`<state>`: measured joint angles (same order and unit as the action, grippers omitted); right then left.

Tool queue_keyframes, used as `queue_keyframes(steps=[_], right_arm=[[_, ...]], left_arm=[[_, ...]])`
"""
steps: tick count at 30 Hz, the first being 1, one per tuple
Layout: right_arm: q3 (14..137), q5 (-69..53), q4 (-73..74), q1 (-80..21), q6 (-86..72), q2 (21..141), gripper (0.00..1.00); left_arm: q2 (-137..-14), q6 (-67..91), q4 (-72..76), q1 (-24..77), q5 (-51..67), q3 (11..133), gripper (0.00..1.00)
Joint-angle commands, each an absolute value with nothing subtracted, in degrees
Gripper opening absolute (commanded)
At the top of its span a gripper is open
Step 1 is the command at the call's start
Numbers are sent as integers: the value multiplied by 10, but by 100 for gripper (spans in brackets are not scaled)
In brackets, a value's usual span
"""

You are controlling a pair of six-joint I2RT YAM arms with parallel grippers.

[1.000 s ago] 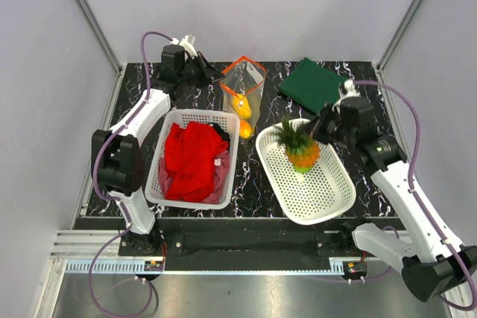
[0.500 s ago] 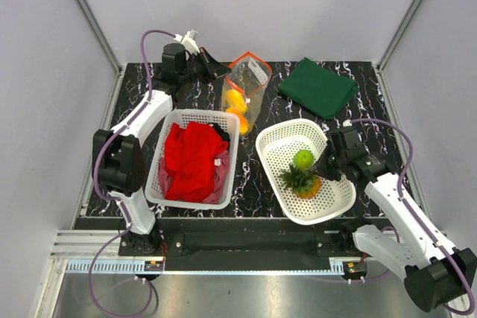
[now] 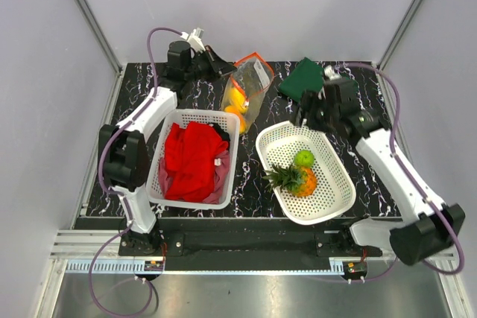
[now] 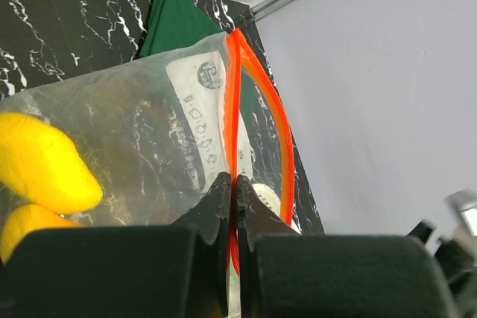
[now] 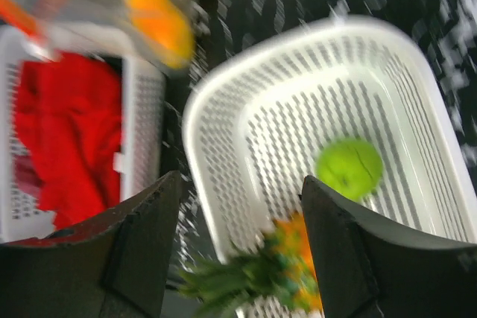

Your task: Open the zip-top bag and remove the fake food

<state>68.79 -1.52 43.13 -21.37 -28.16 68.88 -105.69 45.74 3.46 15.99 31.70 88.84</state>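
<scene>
Zip-top bag [image 4: 149,109] is pinched at its mouth by my left gripper [image 4: 232,188], jaws closed on the red-orange strip [image 4: 235,72]; it's held up at the far side of the table [image 3: 250,176], yellow and orange pieces [image 3: 238,102] inside. My right gripper [image 5: 240,180] is spread wide and empty above the white basket [image 5: 223,87] holding the green fruit [image 5: 349,167] and pineapple [image 3: 298,179]

Red cloth [image 3: 192,160] in rectangular basket [image 3: 203,114]; oval basket [image 3: 332,184] beside it; green cloth [image 3: 300,80] on black table [image 3: 250,176] behind
</scene>
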Motion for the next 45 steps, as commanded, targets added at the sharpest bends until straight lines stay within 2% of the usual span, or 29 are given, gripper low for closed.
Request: queue_keyframes(steps=[1,4,6,12,15,18,22,38,42,45], right_arm=[[826,-81,320,-214,-198,779,72],[904,-124,281,-218,-188,851,58],[946,-153,275,-221,-189,909,45],[1115,-139,293,-245,-183,1063,44],[1196,-128,310,-255,-191,1133,37],[1251,-101,364,-265,-194,1194,22],[1249,-65,376,-270,-198,1227,19],[1227,-74,357,-270,-196,1288,28],[1233,-79,343,-270,-189,1314,40],[1252,-90,342,-270,-186,1344,45]], left_arm=[[-1075,466,57,175,347,936,0],[-1082,466,56,179,338,940,0],[-1085,464,55,180,336,944,0],[-1099,457,45,180,338,955,0],[-1092,461,65,180,332,927,0],[-1100,482,94,180,343,918,0],[-1122,485,90,178,347,932,0],[-1149,480,77,170,317,963,0],[-1150,483,85,169,315,962,0],[-1158,486,85,169,315,963,0]])
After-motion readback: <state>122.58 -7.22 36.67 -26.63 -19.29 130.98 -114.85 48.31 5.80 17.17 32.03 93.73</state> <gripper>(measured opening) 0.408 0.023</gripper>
